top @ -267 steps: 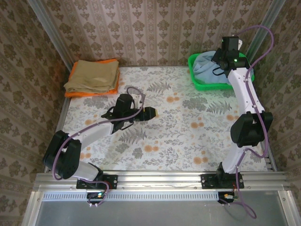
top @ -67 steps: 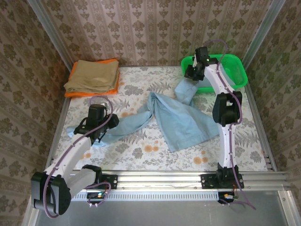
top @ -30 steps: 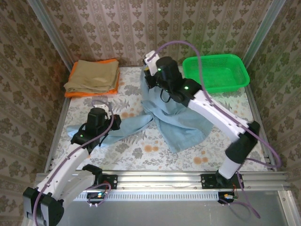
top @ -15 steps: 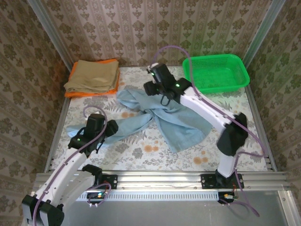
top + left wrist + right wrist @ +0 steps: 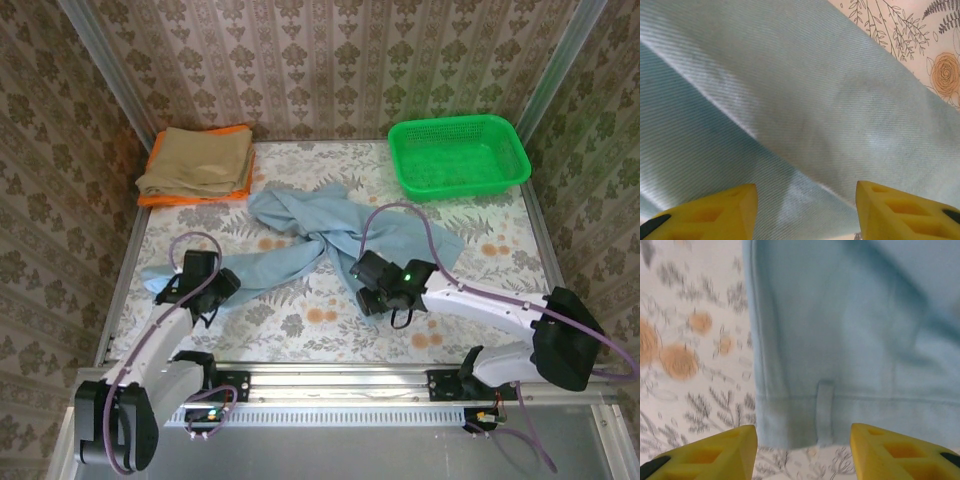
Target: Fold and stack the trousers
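Floral tablecloth [image 5: 480, 270] is filling the floor of this papered booth. At the left, the left gripper [image 5: 802, 200] is hovering over a trouser leg, yellow fingers spread wide. The trousers [image 5: 330, 240], plain sky-blue, are lying twisted and rumpled across the middle, one leg trailing left. The right gripper [image 5: 802, 437] is hanging above the waistband [image 5: 850, 407] and its belt loop, fingers parted.

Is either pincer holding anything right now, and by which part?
Nothing is held. Both are open: the left pincer hovers over a leg of the trousers, the right pincer over their waistband.
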You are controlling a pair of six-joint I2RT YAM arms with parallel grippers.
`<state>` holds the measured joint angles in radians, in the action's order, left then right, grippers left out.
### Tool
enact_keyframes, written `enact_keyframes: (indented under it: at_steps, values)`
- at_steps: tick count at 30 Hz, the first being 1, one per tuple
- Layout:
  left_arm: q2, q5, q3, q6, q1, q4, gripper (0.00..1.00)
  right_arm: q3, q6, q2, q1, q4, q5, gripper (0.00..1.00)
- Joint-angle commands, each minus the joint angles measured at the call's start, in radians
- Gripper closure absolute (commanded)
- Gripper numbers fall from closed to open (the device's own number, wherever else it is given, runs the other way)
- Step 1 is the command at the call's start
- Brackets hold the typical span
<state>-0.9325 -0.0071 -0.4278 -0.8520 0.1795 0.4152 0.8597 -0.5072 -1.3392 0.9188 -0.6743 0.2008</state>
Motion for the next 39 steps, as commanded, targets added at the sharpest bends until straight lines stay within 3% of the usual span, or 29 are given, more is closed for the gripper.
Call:
enact_keyframes:
  at_steps: [1,5,10,13,17,20,31,35,37,39]
  values:
    - [-0.024,-0.008,-0.013,0.005,-0.012,-0.088,0.51,-0.029,-0.057,-0.019,0.047,0.025,-0.037,0.42]
    - [-0.048,-0.038,-0.003,0.039,-0.019,-0.130,0.71,-0.039,-0.035,-0.110,0.082,0.046,-0.066,0.37]
    - [-0.080,-0.048,-0.017,0.080,-0.043,-0.140,1.00,-0.019,-0.047,-0.220,0.083,0.055,-0.027,0.40]
    - [-0.067,-0.042,-0.020,0.098,-0.053,-0.144,1.00,0.008,-0.052,-0.273,0.083,0.041,0.011,0.51]
    - [-0.022,-0.045,-0.018,0.111,-0.063,-0.134,1.00,0.030,-0.063,-0.271,0.083,-0.016,0.084,0.84]
    - [0.022,-0.031,-0.032,0.121,-0.077,-0.106,1.00,0.041,-0.075,-0.191,0.083,-0.074,0.128,0.99]
    - [0.158,-0.019,-0.221,0.175,-0.103,0.081,1.00,0.166,-0.072,0.189,0.063,-0.286,0.263,1.00]
    - [0.067,0.092,-0.195,0.132,-0.095,0.029,1.00,0.172,-0.042,0.225,0.026,-0.282,0.247,1.00]
    - [0.021,0.125,-0.155,0.096,-0.071,-0.016,0.75,0.160,-0.035,0.215,0.013,-0.270,0.242,1.00]
    - [0.004,0.122,-0.115,0.059,-0.044,-0.037,0.65,0.139,-0.030,0.206,0.005,-0.246,0.226,1.00]
